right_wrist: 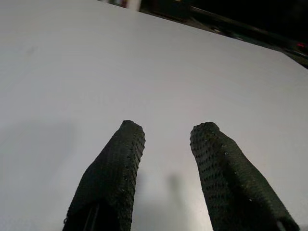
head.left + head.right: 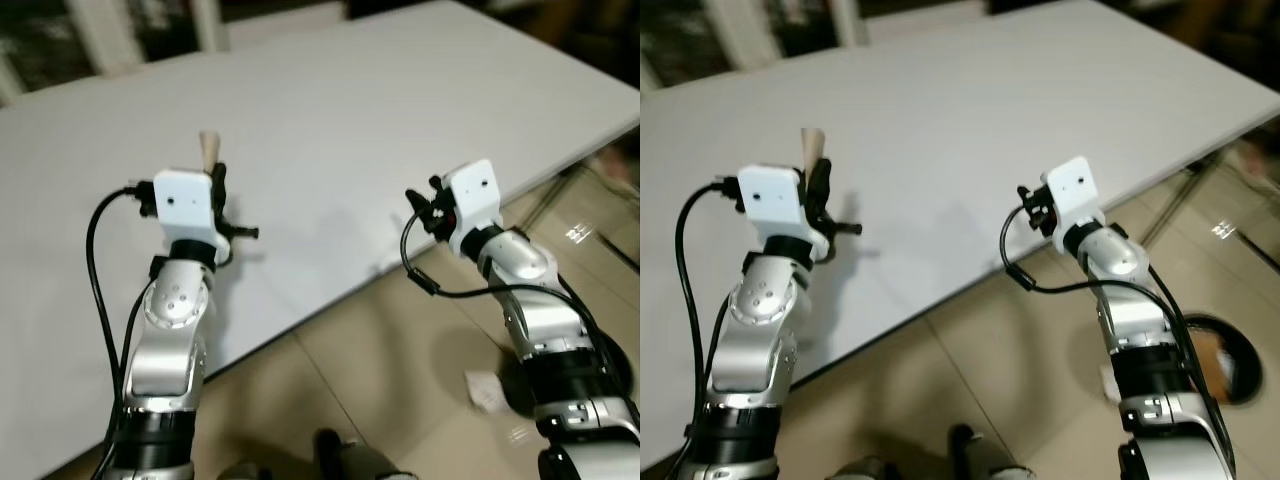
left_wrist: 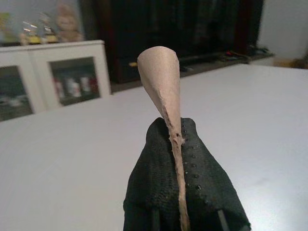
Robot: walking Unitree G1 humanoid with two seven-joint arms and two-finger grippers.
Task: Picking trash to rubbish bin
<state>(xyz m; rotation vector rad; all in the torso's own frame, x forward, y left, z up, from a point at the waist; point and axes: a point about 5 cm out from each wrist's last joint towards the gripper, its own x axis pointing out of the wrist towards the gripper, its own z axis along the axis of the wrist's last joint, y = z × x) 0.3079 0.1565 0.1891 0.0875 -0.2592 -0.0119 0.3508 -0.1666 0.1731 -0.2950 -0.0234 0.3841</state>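
Left wrist view: a flattened tan paper cone (image 3: 161, 82), the piece of trash, sticks up out of the left gripper (image 3: 180, 159), whose fingers are pressed together on its thin creased lower end. The wide end stands free above the fingertips. From the head views, that gripper holds the cone (image 2: 209, 148) in the air over the white table (image 2: 330, 120), near the table's front edge and toward its left part.

The right gripper (image 1: 166, 139) hovers above the table near the same front edge, its fingers spread with nothing between them.

A dark round bin (image 2: 1228, 360) sits on the tiled floor (image 2: 960, 380) off the table's front edge, partly hidden by the right arm.

The hold looks the weak point: only a narrow strip of soft paper is pinched, so a quick swing or turn toward the bin could bend the paper or let it slip out onto the floor. The bin lies on the far side from the holding arm, so a long reach might release short of its rim.
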